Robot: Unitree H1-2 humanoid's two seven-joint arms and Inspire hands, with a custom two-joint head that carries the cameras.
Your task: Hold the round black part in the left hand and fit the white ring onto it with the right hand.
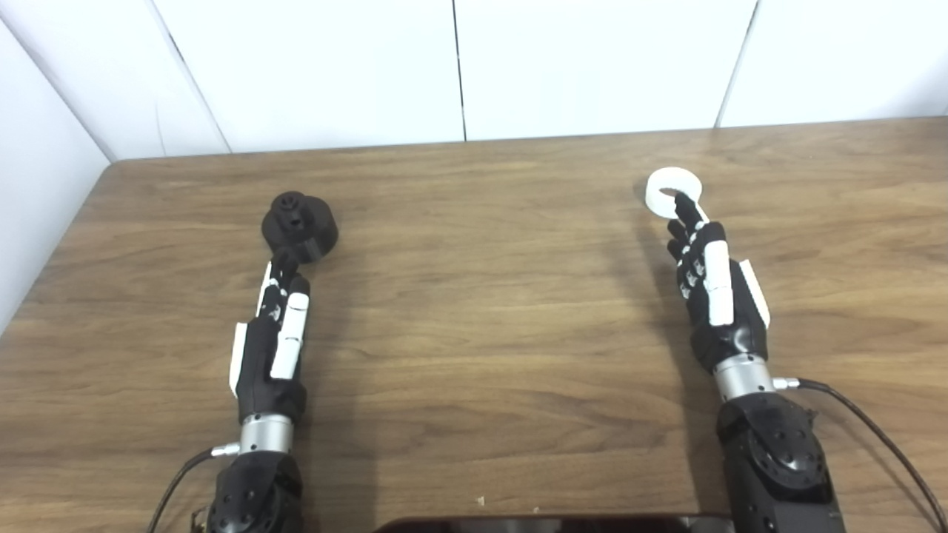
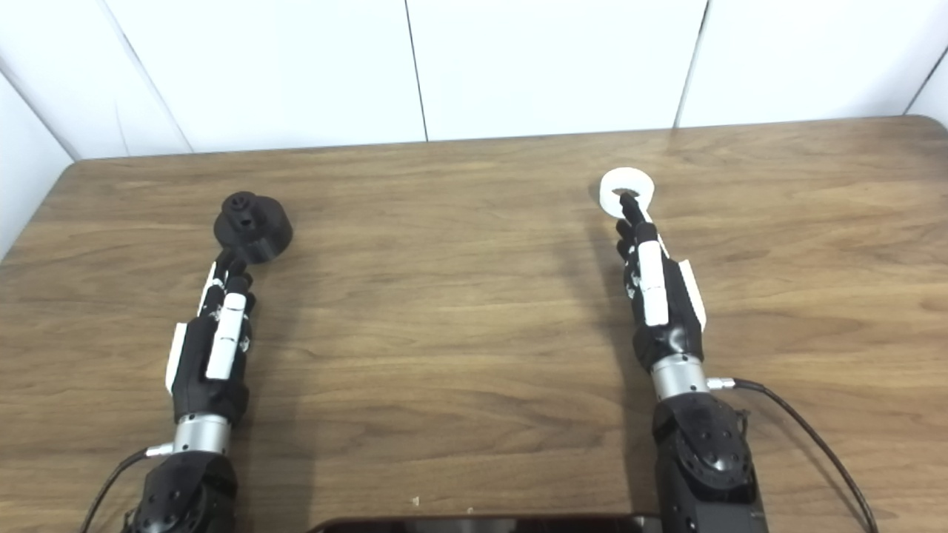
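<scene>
With the fingers of both hands extended and nothing held, the white ring [image 1: 672, 192] can be pushed away across the counter [image 1: 474, 311] by the right hand [image 1: 712, 296], and the round black part [image 1: 299, 224] by the left hand [image 1: 270, 340].

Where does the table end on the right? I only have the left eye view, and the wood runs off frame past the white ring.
Observer: The right eye view shows the table's far right corner. It is rounded and lies well to the right of the white ring.
Operator: Anything behind that corner?
Observer: A white side wall meets the back wall just behind it.
Operator: Where does the right hand's cable go?
Observer: It curves from the wrist across the wood and leaves at the picture's bottom edge, with table still showing to its right.
</scene>
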